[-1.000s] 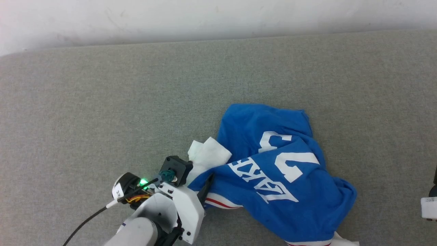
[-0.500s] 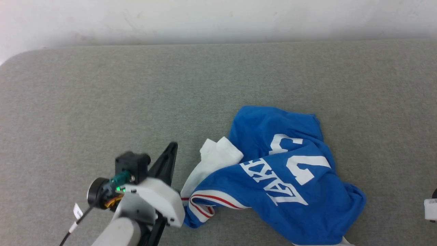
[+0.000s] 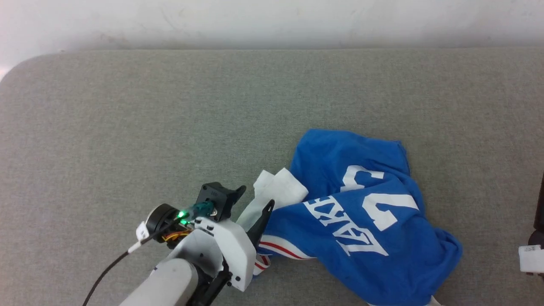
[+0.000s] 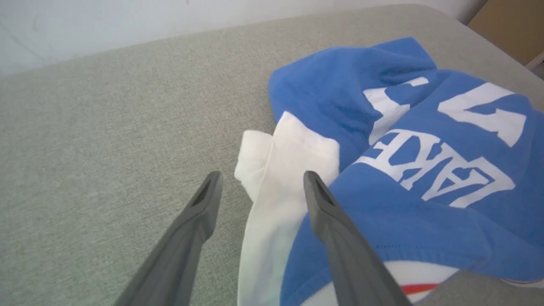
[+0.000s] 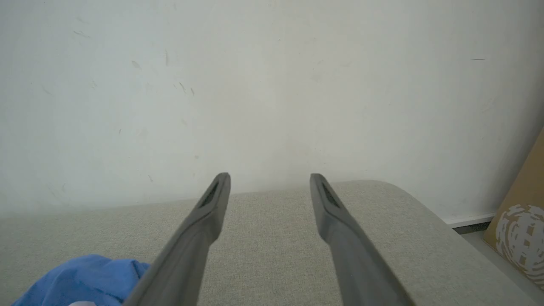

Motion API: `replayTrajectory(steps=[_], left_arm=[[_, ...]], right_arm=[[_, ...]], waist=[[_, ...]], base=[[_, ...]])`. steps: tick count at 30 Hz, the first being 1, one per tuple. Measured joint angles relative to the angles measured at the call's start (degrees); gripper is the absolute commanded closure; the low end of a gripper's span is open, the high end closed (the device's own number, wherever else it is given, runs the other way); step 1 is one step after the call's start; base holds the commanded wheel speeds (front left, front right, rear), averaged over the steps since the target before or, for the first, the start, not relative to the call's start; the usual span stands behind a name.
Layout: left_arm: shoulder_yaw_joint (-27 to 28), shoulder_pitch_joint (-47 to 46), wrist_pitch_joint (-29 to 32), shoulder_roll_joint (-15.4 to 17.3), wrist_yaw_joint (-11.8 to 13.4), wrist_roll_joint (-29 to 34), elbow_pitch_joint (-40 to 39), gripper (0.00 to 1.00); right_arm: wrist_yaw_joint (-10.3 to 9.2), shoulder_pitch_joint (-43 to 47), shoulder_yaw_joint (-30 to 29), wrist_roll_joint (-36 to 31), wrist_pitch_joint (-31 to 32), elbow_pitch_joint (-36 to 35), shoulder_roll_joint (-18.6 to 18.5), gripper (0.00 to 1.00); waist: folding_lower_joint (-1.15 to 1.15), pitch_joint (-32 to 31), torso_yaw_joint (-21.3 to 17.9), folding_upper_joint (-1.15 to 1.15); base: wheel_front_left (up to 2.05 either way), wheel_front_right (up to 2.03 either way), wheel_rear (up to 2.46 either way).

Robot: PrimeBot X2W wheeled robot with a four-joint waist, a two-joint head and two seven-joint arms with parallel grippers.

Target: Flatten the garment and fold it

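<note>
The garment (image 3: 361, 221), royal blue with white letters and numbers facing up, lies crumpled on the grey cushioned surface (image 3: 170, 119), right of centre. A white sleeve (image 3: 278, 189) pokes out at its left, and red-and-white striped trim (image 3: 278, 250) shows along the near edge. My left gripper (image 3: 256, 196) is open at that left edge. In the left wrist view the left gripper (image 4: 261, 176) straddles the white sleeve (image 4: 280, 170), its right finger (image 4: 335, 229) over the blue cloth (image 4: 425, 127). My right gripper (image 5: 270, 176) is open, holding nothing, with a blue fold (image 5: 85, 276) at its lower left.
A white wall (image 3: 272, 21) runs behind the surface, whose far left corner (image 3: 17, 70) is rounded. A brown cardboard box (image 5: 520, 225) stands on the floor beyond the surface's right end. Part of my right arm (image 3: 533, 257) shows at the right edge.
My left gripper drew away to the left of the garment, then came back and now stands open over the white sleeve. The head camera shifted slightly. The right gripper moved slightly.
</note>
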Motion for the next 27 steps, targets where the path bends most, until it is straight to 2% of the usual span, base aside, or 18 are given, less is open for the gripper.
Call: replayTrajectory(steps=[10, 11, 12, 16, 21, 26, 27], left_arm=[[-1.9, -3.8, 8.5, 1.1, -3.4, -2.4, 6.4, 0.0], [-2.0, -4.1, 8.8, 1.1, -3.6, -2.5, 6.4, 0.77], [-2.0, -4.2, 9.1, 1.1, -3.8, -2.9, 6.3, 1.0], [-0.6, -4.1, 6.2, 0.1, -3.1, -3.9, 4.1, 1.0], [7.9, -0.7, -5.3, -3.1, 1.5, -8.3, -4.3, 1.0], [16.1, 12.5, -13.6, -5.3, 6.5, -15.0, -10.5, 1.0], [17.6, 15.7, -14.9, -6.0, 7.4, -16.8, -10.6, 0.69]], right_arm=[[0.0, -0.3, -0.4, 0.0, -0.5, 0.9, 0.0, 0.0], [0.0, -0.3, -0.4, 0.0, -0.6, 1.0, 0.0, 0.0], [0.0, -0.4, -0.4, 0.0, -0.6, 1.1, 0.0, 0.0], [0.0, -0.6, -0.5, 0.0, -0.7, 1.4, 0.0, 0.0], [0.0, -0.5, -0.5, 0.0, -0.8, 1.9, 0.0, 0.0], [0.0, -0.3, -0.7, 0.2, -1.0, 2.3, 0.0, 0.0], [0.0, -0.1, -0.8, 0.2, -1.0, 2.4, 0.0, 0.0]], waist=[[0.0, 2.3, -3.0, 0.0], [0.0, 2.5, -3.2, 0.0], [0.0, 2.6, -3.4, 0.0], [0.0, 2.5, -3.5, 0.0], [0.0, 1.6, -3.2, 0.0], [0.0, 0.7, -2.8, 0.0], [-0.01, 0.6, -2.6, 0.0]], base=[[0.0, 0.0, 0.0], [0.0, 0.0, 0.0], [0.0, 0.0, 0.0], [0.0, 0.0, 0.0], [0.0, 0.0, 0.0], [0.0, 0.0, 0.0], [0.0, 0.0, 0.0]])
